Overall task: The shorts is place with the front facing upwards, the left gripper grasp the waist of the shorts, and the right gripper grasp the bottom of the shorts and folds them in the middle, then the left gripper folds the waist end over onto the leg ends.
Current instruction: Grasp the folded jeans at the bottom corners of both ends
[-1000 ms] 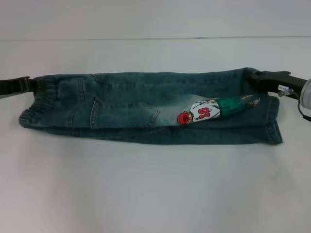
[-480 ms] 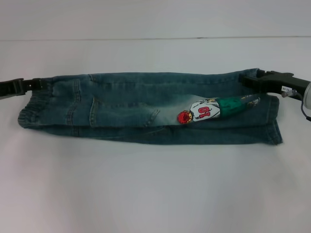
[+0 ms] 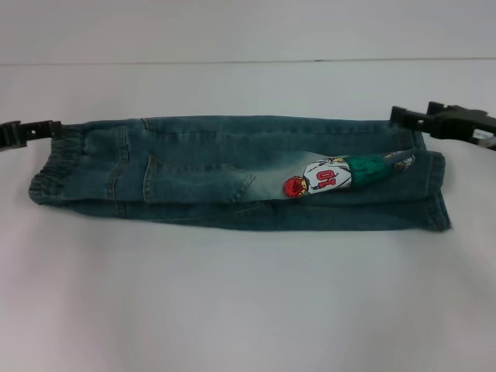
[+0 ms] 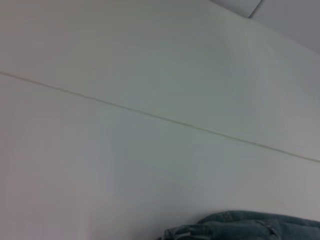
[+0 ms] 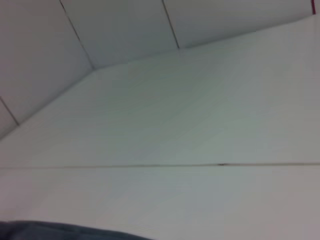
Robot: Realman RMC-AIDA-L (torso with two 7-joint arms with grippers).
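Shorts of blue denim lie folded lengthwise on the white desk, so the left end effector at nine o'clock and the right end effector at three o'clock sit just off the waist and hem, apparently released; their fingers are spread.

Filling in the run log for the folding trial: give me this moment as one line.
blue denim shorts: folded lengthwise on white table | left gripper: at waist end, released | right gripper: at leg end, released
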